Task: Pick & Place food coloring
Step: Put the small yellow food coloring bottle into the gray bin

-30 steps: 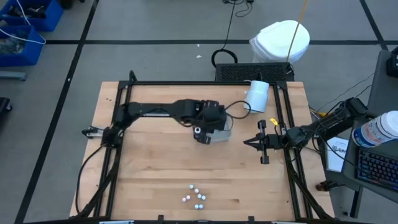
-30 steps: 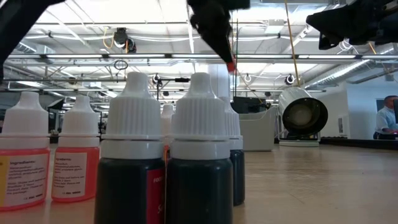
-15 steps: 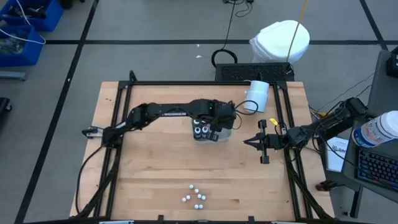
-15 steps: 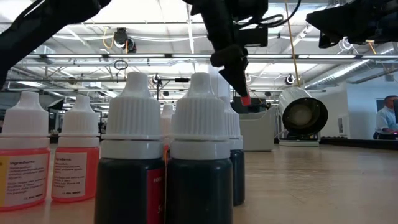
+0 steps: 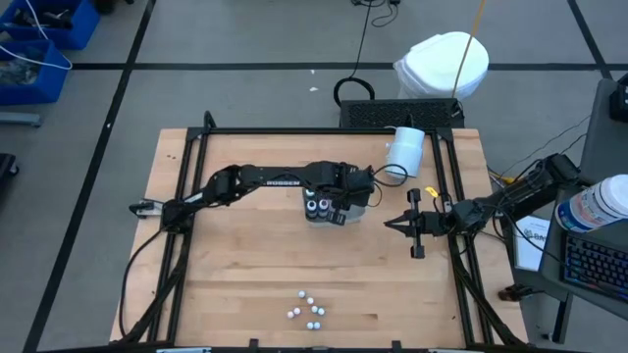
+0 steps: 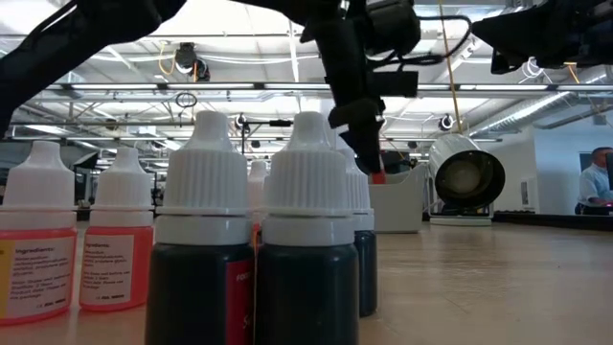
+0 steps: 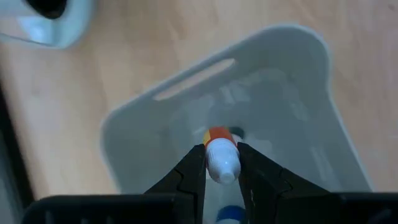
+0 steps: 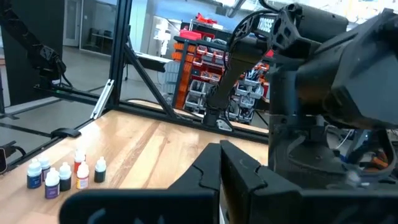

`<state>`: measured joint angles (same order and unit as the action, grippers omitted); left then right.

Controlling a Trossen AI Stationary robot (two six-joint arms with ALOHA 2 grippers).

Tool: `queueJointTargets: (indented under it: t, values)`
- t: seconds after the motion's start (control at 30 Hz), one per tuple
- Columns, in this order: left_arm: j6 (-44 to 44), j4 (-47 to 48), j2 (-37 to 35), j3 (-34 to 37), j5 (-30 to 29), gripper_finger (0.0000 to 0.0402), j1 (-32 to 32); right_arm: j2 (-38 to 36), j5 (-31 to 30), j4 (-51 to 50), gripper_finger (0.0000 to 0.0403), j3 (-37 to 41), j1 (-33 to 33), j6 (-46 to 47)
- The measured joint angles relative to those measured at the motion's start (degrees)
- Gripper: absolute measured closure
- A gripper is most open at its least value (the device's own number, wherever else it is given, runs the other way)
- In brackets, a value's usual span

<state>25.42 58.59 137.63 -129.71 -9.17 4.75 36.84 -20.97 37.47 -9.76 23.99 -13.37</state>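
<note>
We see our right gripper [image 8: 222, 163] with its dark fingers pressed together, pointing across the wooden table [image 8: 149, 155]. A cluster of small food coloring bottles [image 8: 62, 173] stands on the wood, white-capped, some dark, one orange. The left arm [image 8: 298, 68] looms close, with black frame bars [image 8: 118, 68] behind.

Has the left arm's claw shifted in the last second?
Yes. The left gripper, holding a bottle, moved toward the white cylinder, over the tray.
</note>
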Motion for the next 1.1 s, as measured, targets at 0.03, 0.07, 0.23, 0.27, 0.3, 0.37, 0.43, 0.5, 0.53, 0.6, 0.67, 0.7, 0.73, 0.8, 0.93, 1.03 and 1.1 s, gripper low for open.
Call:
queueJointTargets:
  t: [0.03, 0.07, 0.23, 0.27, 0.3, 0.37, 0.43, 0.5, 0.53, 0.6, 0.67, 0.7, 0.73, 0.8, 0.93, 1.03, 1.1]
  values:
    - [0.3, -0.9, 0.0, -0.1, -0.6, 0.0321, 0.0, -0.1, 0.0, 0.0, 0.0403, 0.0, 0.0, 0.0]
    - [0.7, -1.6, 0.1, -0.1, -1.2, 0.0321, 0.0, -0.1, 0.0, -0.1, 0.0403, 0.0, 0.0, 0.0]
    - [2.6, -3.6, 0.4, -0.1, -2.9, 0.0321, 0.4, -0.2, 0.0, 0.1, 0.0403, 0.0, 0.0, -0.5]
    - [2.7, -3.6, 0.3, -0.1, -2.9, 0.0321, 0.6, -0.2, 0.0, 0.0, 0.0403, 0.0, 0.0, -0.7]
    - [2.8, -3.4, 0.3, -0.1, -2.9, 0.0321, 0.9, -0.2, 0.0, 0.0, 0.0403, 0.0, 0.0, -0.8]
    - [2.9, -3.1, 0.3, -0.1, -2.9, 0.0321, 1.5, -0.2, 0.0, 0.0, 0.0403, 0.0, 0.0, -0.8]
    - [3.7, -3.0, 0.5, -0.1, -2.9, 0.0321, 1.9, -0.2, 0.0, 0.0, 0.0403, 0.0, 0.0, -0.9]
    - [5.2, -3.2, 0.8, -0.1, -3.1, 0.0321, 2.2, -0.2, 0.0, 0.0, 0.0403, 0.0, 0.0, -0.8]
    - [5.7, -3.1, 0.9, -0.1, -3.1, 0.0321, 2.3, -0.2, 0.0, 0.0, 0.0403, 0.0, 0.0, -0.8]
    - [6.2, -3.1, 1.2, -0.1, -3.0, 0.0321, 2.4, -0.2, 0.0, 0.0, 0.0403, 0.0, 0.0, -0.9]
    - [6.9, -3.2, 1.7, -0.1, -2.9, 0.0321, 2.4, -0.2, 0.0, 0.0, 0.0403, 0.0, 0.0, -0.9]
    - [7.1, -2.6, 1.9, -0.1, -3.0, 0.0321, 2.4, -0.2, 0.0, 0.0, 0.0403, 0.0, 0.0, -0.9]
    - [7.1, -1.7, 2.0, -0.1, -3.0, 0.0321, 2.4, -0.2, 0.0, 0.0, 0.0403, 0.0, 0.0, -0.9]
    - [7.1, -1.8, 2.6, -0.1, -3.1, 0.0321, 2.4, -0.2, 0.0, 0.0, 0.0403, 0.0, 0.0, -0.9]
    - [7.6, -1.5, 3.1, -0.1, -3.1, 0.0321, 2.4, -0.2, 0.0, 0.0, 0.0403, 0.0, 0.0, -1.0]
    - [7.9, -1.9, 2.9, -0.1, -2.9, 0.0321, 2.6, -0.2, 0.0, 0.0, 0.0403, 0.0, 0.0, -1.0]
    - [7.9, -2.0, 2.9, -0.1, -2.9, 0.0321, 2.9, -0.2, 0.0, 0.0, 0.0403, 0.0, 0.0, -1.0]
